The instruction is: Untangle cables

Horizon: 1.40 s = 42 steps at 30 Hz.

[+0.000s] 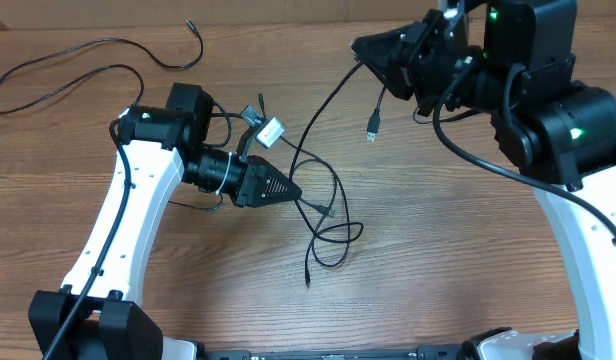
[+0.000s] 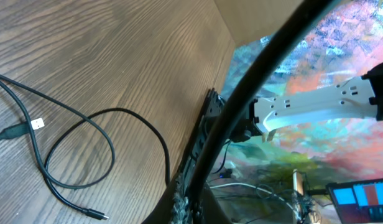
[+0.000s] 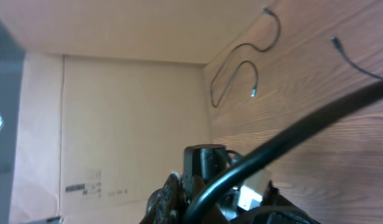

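Closest to the overhead lens, the right gripper (image 1: 373, 48) is seen raised above the far side of the worktop (image 1: 438, 260). Its fingers are shown together on a strand of the cables (image 1: 323, 215). That strand is seen slanting down from the fingers to the bunch, with a small dangling plug (image 1: 372, 128) below the gripper.

Lower, at mid-worktop, the left gripper (image 1: 293, 190) is laid almost level with its fingers together. Their tip is met by a strand at the edge of the bunch. Whether that strand is pinched cannot be told.

The bunch is spread flat between the two arms. A silvery camera (image 1: 271, 131) is found near its upper end, just beside the left wrist. Overlapping loops and a free tail are found below the left fingers.

Farthest off, one separate cord (image 1: 58, 65) is laid in an open curve at the far left, well apart from the bunch.

The cords are judged light, limp and smooth-jacketed, so they would be dragged easily and could slip through a loose pinch. The plug ends are judged stiff and likely to catch at crossings. A hold is best taken on the cord just behind a plug, or on a free run clear of a crossing. Gentle pulls are advised, so that loops are not drawn tight.
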Tool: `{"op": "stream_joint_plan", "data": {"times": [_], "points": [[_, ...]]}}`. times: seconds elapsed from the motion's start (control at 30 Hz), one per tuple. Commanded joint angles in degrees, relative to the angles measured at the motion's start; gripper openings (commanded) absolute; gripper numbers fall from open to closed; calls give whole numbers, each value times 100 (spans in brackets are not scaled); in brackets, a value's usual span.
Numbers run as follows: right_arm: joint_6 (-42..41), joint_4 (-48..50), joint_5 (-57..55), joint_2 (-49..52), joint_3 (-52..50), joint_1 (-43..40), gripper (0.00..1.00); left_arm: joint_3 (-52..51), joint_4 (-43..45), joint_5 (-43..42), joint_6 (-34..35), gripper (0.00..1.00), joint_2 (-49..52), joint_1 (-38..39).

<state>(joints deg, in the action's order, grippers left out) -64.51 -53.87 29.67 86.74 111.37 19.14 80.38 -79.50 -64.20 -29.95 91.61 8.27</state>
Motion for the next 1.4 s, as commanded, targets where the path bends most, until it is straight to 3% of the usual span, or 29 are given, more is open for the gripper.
{"op": "stream_joint_plan", "data": {"times": [0.0, 0.03, 0.07, 0.13, 0.17, 0.3, 0.4, 0.5, 0.67, 0.77, 0.83, 1.0, 1.07, 1.2, 1.37], "points": [[136, -308, -564, -22, 46, -142, 19, 160, 90, 15, 673, 4, -98, -20], [337, -479, -780, -22, 46, -173, 33, 240, 83, 17, 789, 4, -101, -83], [752, -824, -1211, -22, 46, -219, 61, 509, -2, 85, 962, 4, -101, -168], [1290, -1497, -2083, -22, 44, -245, 87, 1005, -20, 452, 1493, 4, -101, -201], [1346, -1674, -2339, -20, 44, -245, 90, 1517, -17, 914, 1996, 4, -101, -184], [1388, -2732, -3272, 7, -31, -245, 93, 3547, -35, 1978, 3117, 4, -101, -28], [1405, -3003, -3335, 7, -184, -245, 95, 4621, 72, 2140, 3442, 4, -101, -26], [1405, -3049, -3327, 7, -507, -223, 97, 5895, 671, 2105, 4277, 4, -101, -26], [1408, -2999, -3147, 7, -879, -68, 100, 6804, 2079, 1976, 5351, 4, -103, -26], [1405, -3032, -3150, 7, -1005, 59, 100, 6955, 2365, 2188, 5401, 4, -105, -48], [1401, -3049, -3152, 7, -1016, 74, 100, 6951, 2013, 2570, 5401, 4, -101, -48], [1403, -3056, -3560, 7, -1016, 72, 100, 6944, 258, 5410, 5396, 4, 22, -70], [1403, -3088, -3930, 7, -1016, 72, 100, 6944, -146, 5807, 5392, 4, 133, -216], [1401, -3176, -4059, 7, -1016, 72, 100, 6940, -767, 5816, 5412, 4, 490, -909], [1401, -3174, -4057, 7, -1016, 74, 100, 6940, -1598, 5401, 6046, 4, 1303, -2039]]}}
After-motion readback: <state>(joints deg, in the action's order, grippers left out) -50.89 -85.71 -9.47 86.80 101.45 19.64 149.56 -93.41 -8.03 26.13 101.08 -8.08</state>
